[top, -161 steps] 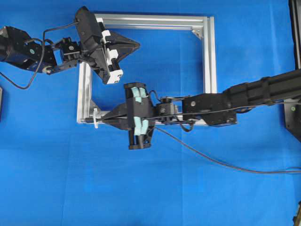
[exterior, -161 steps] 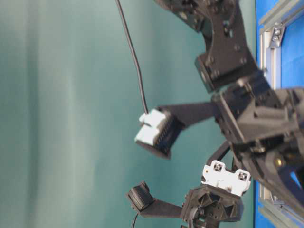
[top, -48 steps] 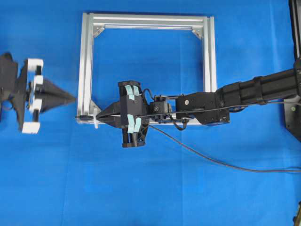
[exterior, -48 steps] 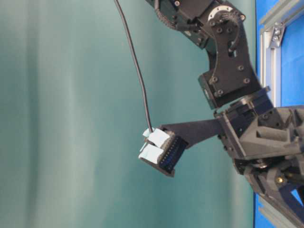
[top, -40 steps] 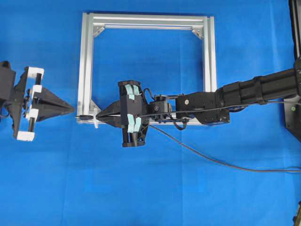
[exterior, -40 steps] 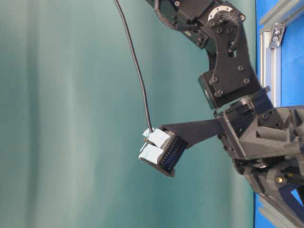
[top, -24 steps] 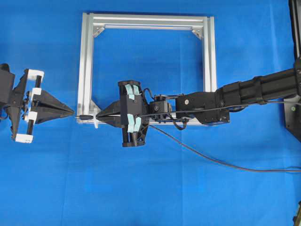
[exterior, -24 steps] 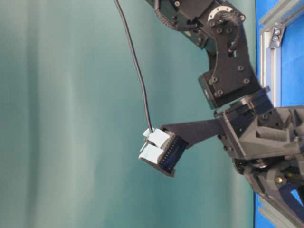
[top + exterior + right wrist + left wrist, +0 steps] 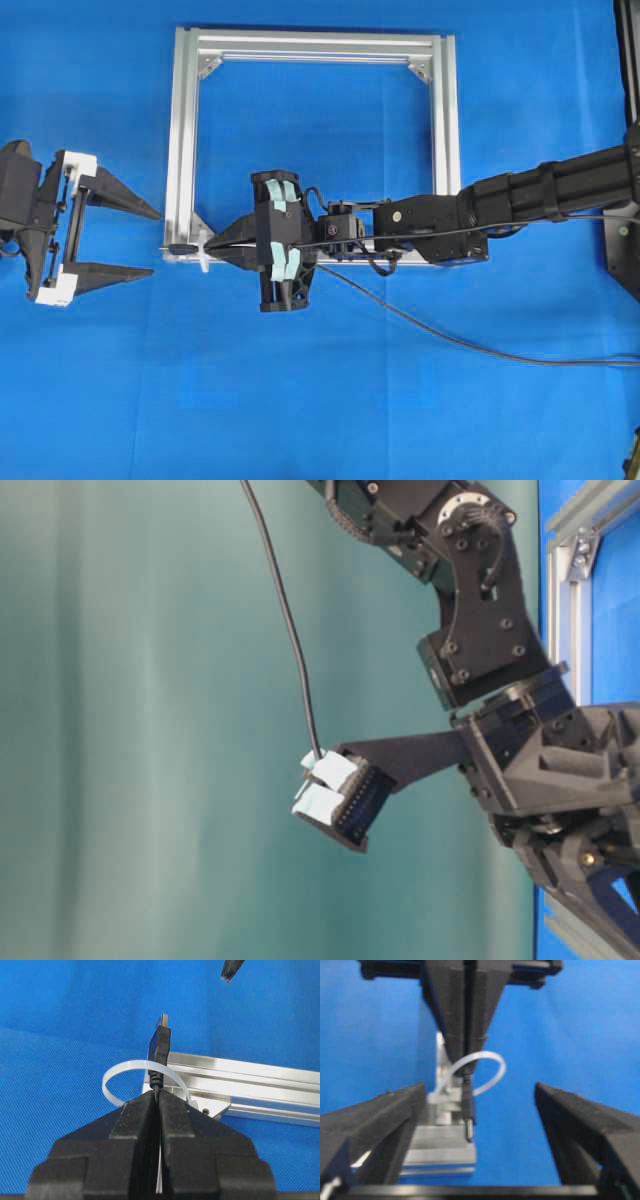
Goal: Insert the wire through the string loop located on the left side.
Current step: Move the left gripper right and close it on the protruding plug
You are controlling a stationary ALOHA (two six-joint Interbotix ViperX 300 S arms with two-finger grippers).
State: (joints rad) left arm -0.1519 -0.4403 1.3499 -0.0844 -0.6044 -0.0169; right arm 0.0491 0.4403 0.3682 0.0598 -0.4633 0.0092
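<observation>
My right gripper (image 9: 208, 246) (image 9: 157, 1098) is shut on the wire just behind its plug (image 9: 160, 1044). The dark plug (image 9: 180, 247) (image 9: 466, 1110) pokes leftward through the white string loop (image 9: 125, 1065) (image 9: 497, 1061) at the lower left corner of the silver frame (image 9: 310, 45). The loop (image 9: 204, 264) circles the wire right at my right fingertips. My left gripper (image 9: 156, 242) (image 9: 480, 1089) stands open just left of the plug, one finger on each side of its line, touching nothing. The rest of the wire (image 9: 450, 340) trails right across the cloth.
The frame lies flat on the blue cloth (image 9: 300, 400). My right arm (image 9: 520, 200) stretches over the frame's lower bar from the right. In the table-level view only the right arm's wrist (image 9: 480, 630) and a thin black cable (image 9: 285, 620) show. Dark fixtures (image 9: 625, 250) sit at the right edge.
My left gripper has opened wide; half a second ago it was shut with its tip pointing at the plug. The right gripper, the wire and the loop have not moved.
</observation>
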